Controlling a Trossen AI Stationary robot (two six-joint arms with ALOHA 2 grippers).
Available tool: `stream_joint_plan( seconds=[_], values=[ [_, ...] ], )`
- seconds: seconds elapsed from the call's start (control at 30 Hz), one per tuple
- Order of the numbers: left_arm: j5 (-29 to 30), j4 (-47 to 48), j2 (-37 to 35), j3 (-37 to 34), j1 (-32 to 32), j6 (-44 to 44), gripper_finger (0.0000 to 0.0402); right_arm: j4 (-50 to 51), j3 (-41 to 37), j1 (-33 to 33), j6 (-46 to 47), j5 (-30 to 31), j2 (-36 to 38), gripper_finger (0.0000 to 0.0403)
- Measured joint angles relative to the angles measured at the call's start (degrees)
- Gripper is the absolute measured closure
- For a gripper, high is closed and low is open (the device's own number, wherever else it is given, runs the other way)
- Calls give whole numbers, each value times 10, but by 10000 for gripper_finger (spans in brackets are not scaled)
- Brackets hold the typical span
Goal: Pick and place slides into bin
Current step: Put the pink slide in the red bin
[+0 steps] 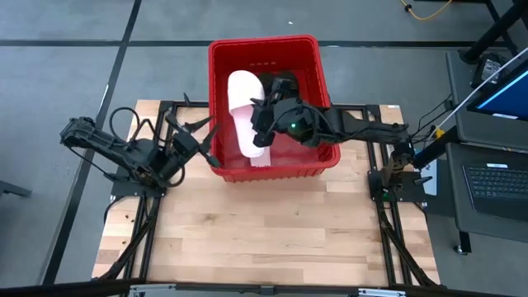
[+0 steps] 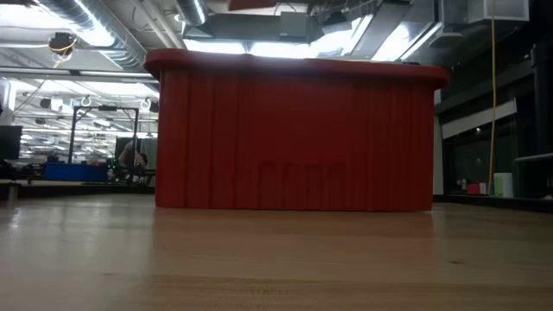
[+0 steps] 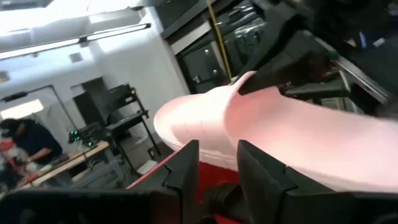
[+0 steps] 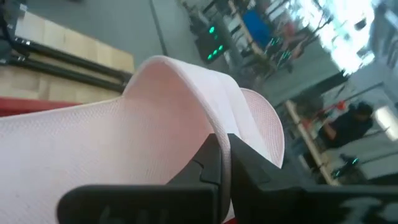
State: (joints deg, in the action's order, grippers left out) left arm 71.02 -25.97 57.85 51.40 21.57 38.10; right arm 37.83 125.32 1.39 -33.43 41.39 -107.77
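The red bin (image 1: 318,62) stands at the table's far middle and fills the low view (image 2: 294,138). One pale pink slide (image 1: 243,107) is held up over it, also seen in the left wrist view (image 3: 298,130). A dark shape (image 1: 276,82) beside it may be a black slide. My right gripper (image 1: 262,117) reaches over the bin from the right and is shut on the pink slide's strap. My left gripper (image 1: 213,157) is at the bin's near left corner, its fingers (image 3: 186,171) slightly apart and empty, pointing at the slide. My right gripper pinches the pink slide's wide strap at its arched edge (image 4: 214,127) between the two fingers, one finger on each face of the strap. The fingers come slanting down from the table's right. The slide is held above the bin.
The wooden table top (image 1: 264,223) lies in front of the bin. A side desk with a laptop (image 1: 495,177) stands to the right of the table. A person (image 3: 28,146) sits at a bench in the room beyond.
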Motion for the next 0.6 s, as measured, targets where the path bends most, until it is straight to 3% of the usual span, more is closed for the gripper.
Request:
stream_joint_plan(
  seconds=[0.13, 0.33, 0.6],
  values=[
    [2, 5, -8, 0, 6, 29, 323, 99, 45, -13, 64, -6, 0, 390],
    [3, 7, -10, 0, 6, 49, 394, 184, 72, -40, 123, -25, 1, 390],
    [44, 29, -10, 0, 6, 48, 399, 216, 63, -100, 179, -40, 1, 390]
  ],
)
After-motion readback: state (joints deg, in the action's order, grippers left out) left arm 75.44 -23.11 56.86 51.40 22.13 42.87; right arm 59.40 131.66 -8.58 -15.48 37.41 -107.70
